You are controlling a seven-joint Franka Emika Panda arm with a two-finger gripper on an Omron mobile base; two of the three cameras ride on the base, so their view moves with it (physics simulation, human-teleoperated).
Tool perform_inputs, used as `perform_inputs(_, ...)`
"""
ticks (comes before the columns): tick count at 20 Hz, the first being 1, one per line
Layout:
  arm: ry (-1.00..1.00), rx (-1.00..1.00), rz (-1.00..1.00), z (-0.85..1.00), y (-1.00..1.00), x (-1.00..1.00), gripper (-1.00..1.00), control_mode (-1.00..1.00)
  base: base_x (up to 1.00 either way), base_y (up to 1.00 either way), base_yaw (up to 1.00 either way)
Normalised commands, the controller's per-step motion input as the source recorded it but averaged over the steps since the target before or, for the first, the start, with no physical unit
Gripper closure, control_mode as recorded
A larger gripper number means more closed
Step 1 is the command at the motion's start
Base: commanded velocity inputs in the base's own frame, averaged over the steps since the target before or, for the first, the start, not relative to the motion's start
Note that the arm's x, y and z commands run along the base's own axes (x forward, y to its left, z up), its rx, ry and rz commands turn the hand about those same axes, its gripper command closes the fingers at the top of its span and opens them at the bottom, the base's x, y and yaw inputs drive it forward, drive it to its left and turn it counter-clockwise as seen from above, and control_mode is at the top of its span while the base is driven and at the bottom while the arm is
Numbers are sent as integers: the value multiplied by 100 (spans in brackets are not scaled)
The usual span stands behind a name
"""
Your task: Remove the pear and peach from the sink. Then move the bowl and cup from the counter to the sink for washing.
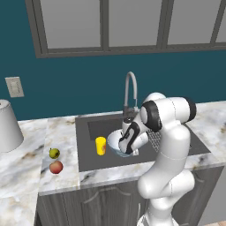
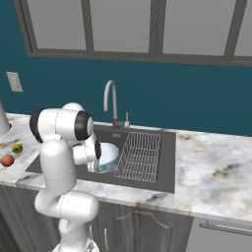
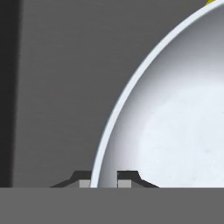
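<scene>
My gripper [image 3: 104,181] is shut on the rim of the pale bluish-white bowl [image 3: 175,122], one fingertip on each side of the rim. The bowl [image 1: 115,143] hangs low inside the dark grey sink [image 1: 88,154], tilted, just under my wrist [image 2: 96,162]. The yellow cup [image 1: 100,145] stands upright on the sink floor, left of the bowl. On the marble counter [image 1: 62,132], left of the sink, lie the yellow-green pear [image 1: 54,153] and the reddish peach [image 1: 56,167], close together. Both fruits [image 2: 17,148] [image 2: 7,160] sit at the left edge of the right base view.
The curved steel faucet [image 1: 129,90] rises behind the sink. A wire rack [image 2: 140,155] fills the sink's right half. A large grey-white upturned vessel [image 1: 6,126] stands on the counter at far left. More counter [image 2: 216,167] stretches right of the sink.
</scene>
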Motion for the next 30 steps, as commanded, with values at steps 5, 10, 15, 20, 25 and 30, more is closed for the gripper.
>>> perform_inputs(5, 0, 0, 0, -2, 0, 4, 100, -100, 0, 0, 0)
perform_inputs(10, -1, 0, 0, 0, 0, 3, 100, -100, 0, 0, 0)
perform_inputs(15, -1, 1, 0, 0, 0, 1, 100, -100, 0, 0, 0)
perform_inputs(20, -1, 1, 0, -1, 0, 0, 100, -100, 0, 0, 0)
perform_inputs(25, 0, 1, 0, -1, 0, 0, 100, -100, 0, 0, 0)
perform_inputs(30, 0, 0, 0, -3, 0, 1, -100, -100, 0, 0, 0)
